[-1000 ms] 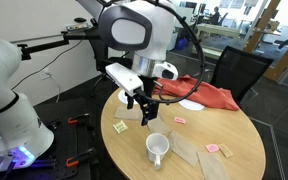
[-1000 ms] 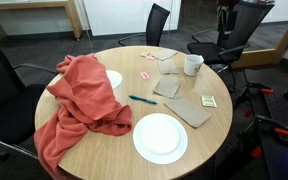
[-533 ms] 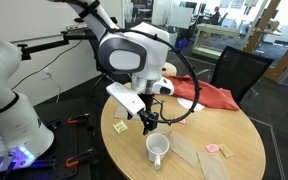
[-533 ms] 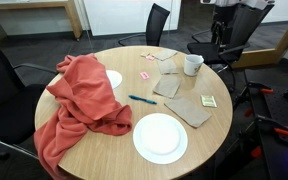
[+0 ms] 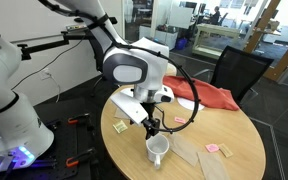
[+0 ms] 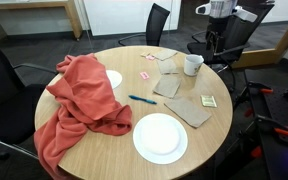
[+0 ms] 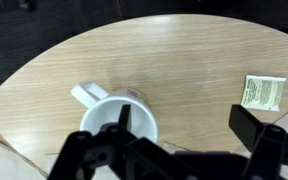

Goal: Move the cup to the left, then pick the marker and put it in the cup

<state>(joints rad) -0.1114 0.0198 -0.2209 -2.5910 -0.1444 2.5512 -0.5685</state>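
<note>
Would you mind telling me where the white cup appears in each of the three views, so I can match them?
In an exterior view: the cup sits low centre, by the table's near edge.
In an exterior view: the cup is upper right, by the far edge.
Wrist view: the cup is left of centre, handle towards upper left.
Shared landmark: the round wooden table, its rim close to the cup.

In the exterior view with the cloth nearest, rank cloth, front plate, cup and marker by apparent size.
1. cloth
2. plate
3. cup
4. marker
The cup is farthest; the marker looks longer but far thinner, so those two are unsure.
</note>
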